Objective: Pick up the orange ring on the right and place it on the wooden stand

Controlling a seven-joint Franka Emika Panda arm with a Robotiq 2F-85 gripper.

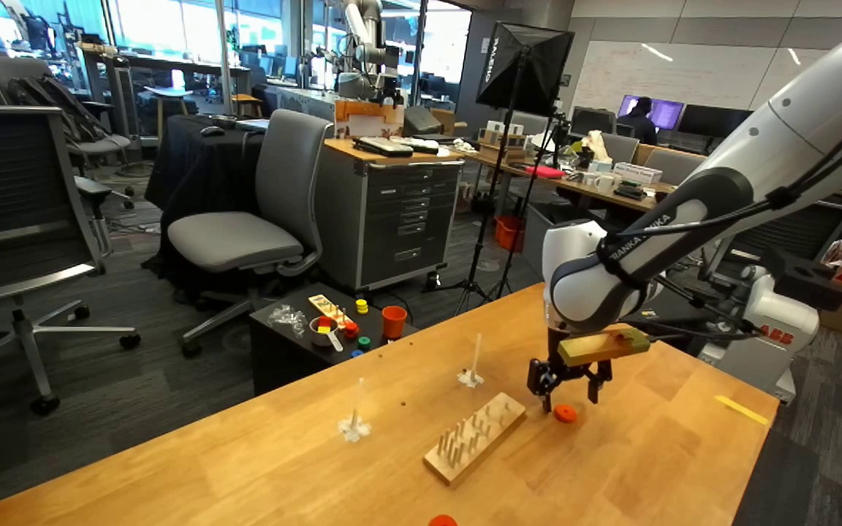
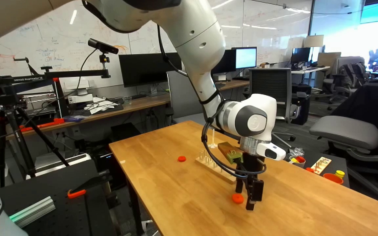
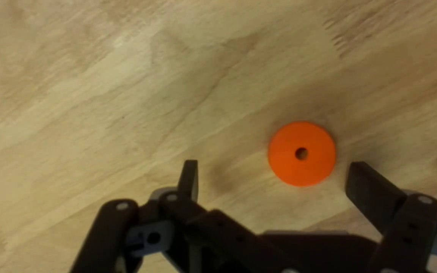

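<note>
While the jaws gape, the orange ring (image 3: 302,169) lies below, nearer one.

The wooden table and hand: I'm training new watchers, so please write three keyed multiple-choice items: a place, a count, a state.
1. Where is the orange ring nearest the hand, relative to the wooden stand?
A) on its pegs
B) under it
C) apart from it

2. How many orange rings show on the wooden table?
A) one
B) two
C) five

3. The hand is:
A) open
B) shut, empty
C) shut on a ring

1 C: bare wood separates them in an exterior view.
2 B: it and a second ring show in both exterior views.
3 A: its fingers stand apart, gripping nothing.
</note>
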